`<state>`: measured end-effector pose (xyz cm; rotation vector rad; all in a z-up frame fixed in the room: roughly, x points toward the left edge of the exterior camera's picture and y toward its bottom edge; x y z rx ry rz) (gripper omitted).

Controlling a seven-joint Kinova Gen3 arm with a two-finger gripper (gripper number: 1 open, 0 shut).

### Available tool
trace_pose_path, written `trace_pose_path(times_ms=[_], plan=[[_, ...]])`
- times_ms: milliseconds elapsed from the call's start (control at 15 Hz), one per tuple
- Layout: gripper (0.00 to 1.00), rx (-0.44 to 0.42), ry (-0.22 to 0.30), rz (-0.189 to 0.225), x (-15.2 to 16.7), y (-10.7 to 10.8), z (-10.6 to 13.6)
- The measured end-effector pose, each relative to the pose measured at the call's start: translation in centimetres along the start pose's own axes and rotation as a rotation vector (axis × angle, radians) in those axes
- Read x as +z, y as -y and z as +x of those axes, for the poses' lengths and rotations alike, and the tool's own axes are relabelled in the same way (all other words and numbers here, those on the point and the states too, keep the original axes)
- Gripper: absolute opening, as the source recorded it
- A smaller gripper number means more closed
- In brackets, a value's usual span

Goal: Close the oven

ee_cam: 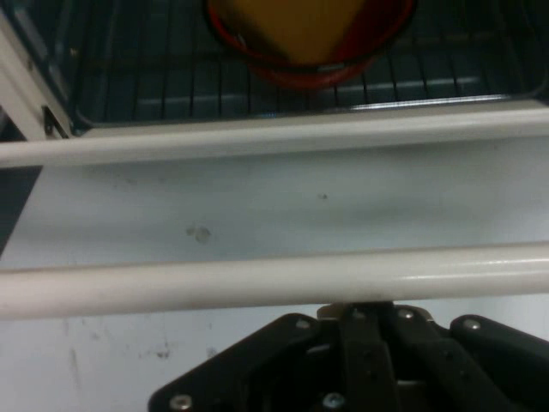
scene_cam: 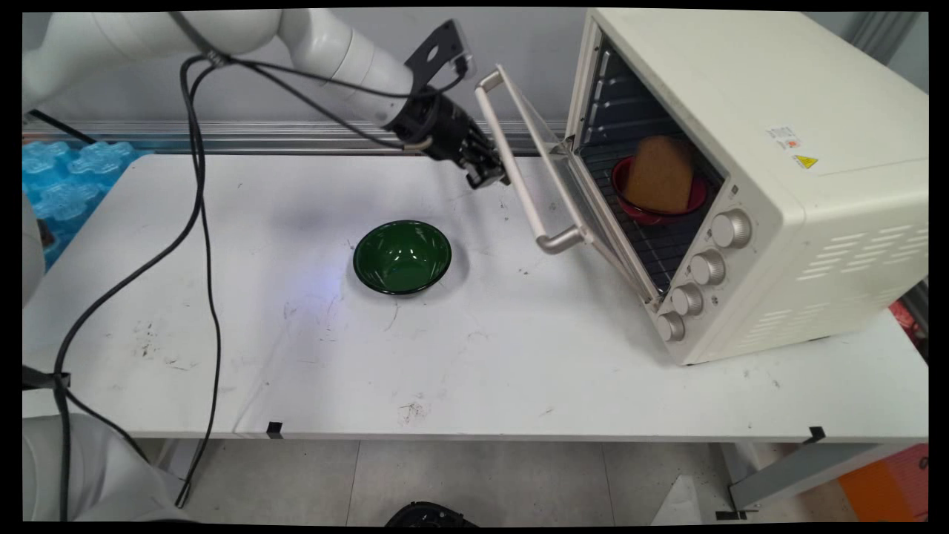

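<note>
White and scuffed, the surface (scene_cam: 474, 356) carried a cream toaster oven (scene_cam: 749, 185) at the right, its glass door (scene_cam: 552, 170) hanging partly open toward the arm. Seen from the main view, the end effector (scene_cam: 489, 172) sat right against the door's handle bar (scene_cam: 519, 170), which ran as a long pale rod from upper left down to lower right, with the end effector at its left side near mid-length. Inside the oven, on the wire rack, a red bowl (scene_cam: 652, 211) held a brown wedge of bread (scene_cam: 660, 174). A green bowl (scene_cam: 402, 256) stood alone on the surface, well apart and below the end effector. From the hand view, the handle bar (ee_cam: 257, 279) crossed the whole picture horizontally just above the black linkage, hiding the fingers, so whether they stood wide or narrow could not be told. Beyond it lay the door frame's edge (ee_cam: 274, 137), then the rack and the red bowl (ee_cam: 309, 64) with the bread (ee_cam: 300, 26).
</note>
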<state>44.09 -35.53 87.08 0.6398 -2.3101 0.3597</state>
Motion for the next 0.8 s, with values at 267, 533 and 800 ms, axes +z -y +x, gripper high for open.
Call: trace_pose_path(times_ms=[267, 533, 800], plan=[[0.0, 0.001, 0.005, -0.007, 0.2, 1.1, 2.7], [0.0, 0.007, 0.007, -0.009, 0.5, 1.9, 4.8], [0.0, 0.036, -0.004, 0.0, 1.2, 3.0, 7.8]])
